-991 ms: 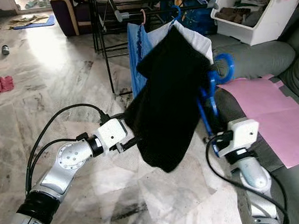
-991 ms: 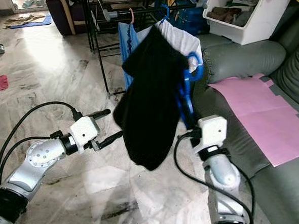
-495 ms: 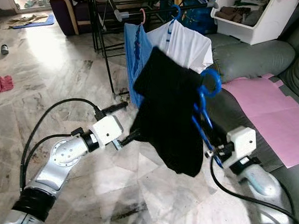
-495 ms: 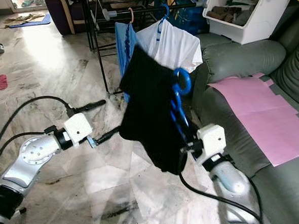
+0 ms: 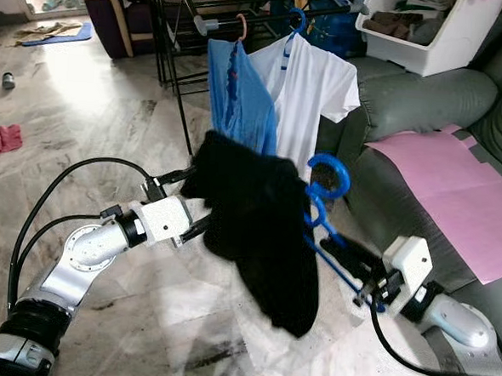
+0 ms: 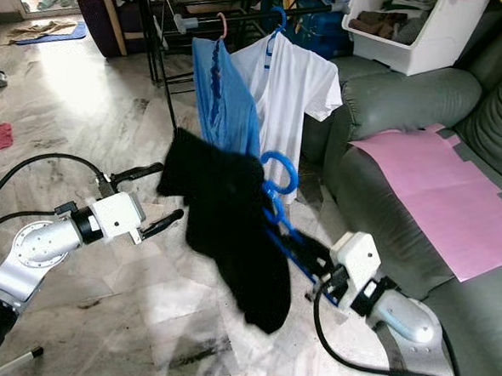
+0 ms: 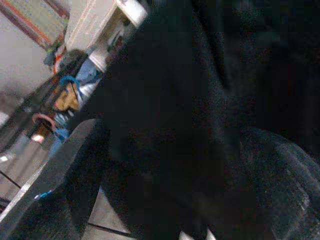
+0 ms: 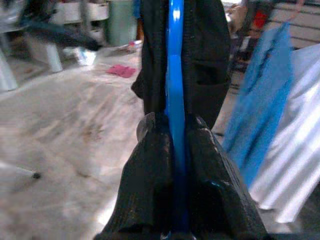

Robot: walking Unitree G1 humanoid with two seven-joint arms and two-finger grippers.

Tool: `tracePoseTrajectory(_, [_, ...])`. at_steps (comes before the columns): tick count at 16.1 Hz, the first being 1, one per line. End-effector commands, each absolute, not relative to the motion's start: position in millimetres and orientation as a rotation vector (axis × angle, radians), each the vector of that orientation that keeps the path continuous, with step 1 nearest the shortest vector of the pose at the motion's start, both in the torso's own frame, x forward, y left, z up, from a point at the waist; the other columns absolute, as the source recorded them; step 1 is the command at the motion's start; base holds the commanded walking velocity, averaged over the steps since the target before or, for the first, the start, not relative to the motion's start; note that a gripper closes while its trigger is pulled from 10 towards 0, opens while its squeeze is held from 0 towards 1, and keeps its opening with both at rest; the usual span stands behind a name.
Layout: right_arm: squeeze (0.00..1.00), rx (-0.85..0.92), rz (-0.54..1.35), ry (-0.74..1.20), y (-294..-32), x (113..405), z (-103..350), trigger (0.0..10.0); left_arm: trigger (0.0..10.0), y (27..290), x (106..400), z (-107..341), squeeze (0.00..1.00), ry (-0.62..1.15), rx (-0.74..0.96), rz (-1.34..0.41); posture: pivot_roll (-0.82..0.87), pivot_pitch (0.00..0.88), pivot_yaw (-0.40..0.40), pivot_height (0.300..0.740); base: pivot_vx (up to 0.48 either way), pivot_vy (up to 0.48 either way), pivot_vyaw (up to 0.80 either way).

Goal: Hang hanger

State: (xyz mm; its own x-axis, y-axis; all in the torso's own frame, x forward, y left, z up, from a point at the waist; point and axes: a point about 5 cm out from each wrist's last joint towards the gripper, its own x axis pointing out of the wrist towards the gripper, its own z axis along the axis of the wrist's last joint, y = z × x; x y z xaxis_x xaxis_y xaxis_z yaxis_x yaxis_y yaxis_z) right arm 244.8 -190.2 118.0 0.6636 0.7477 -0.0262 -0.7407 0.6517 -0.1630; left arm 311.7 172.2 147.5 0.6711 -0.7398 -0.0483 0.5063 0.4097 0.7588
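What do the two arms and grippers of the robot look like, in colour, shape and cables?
Both arms are silver, with rounded joints and black collars. Each wrist carries a boxy white housing, and black cables loop beside each arm. The left gripper and the right gripper each have two long black fingers.
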Motion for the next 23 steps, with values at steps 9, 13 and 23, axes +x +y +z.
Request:
tracePoseTrajectory(9, [0.0, -0.194, 1.036, 0.024, -187, 232, 118, 10.0, 10.0, 170, 310, 149, 0.0, -0.306, 0.983, -1.014, -0.02, 0.069, -0.008, 0.74, 0.0, 0.0, 0.0])
tracePoseTrajectory(13, [0.0, -0.281, 1.118, 0.038, -187, 232, 120, 10.0, 10.0, 171, 316, 142, 0.0, -0.233, 1.002, -1.06, -0.03, 0.064, -0.006, 0.74, 0.0, 0.0, 0.0])
tracePoseTrajectory(23, [0.0, -0.394, 1.174, 0.054, -189, 230, 113, 10.0, 0.0, 171, 330, 140, 0.0, -0.001, 0.994, -1.238, -0.04, 0.066, -0.009, 0.74, 0.0, 0.0, 0.0])
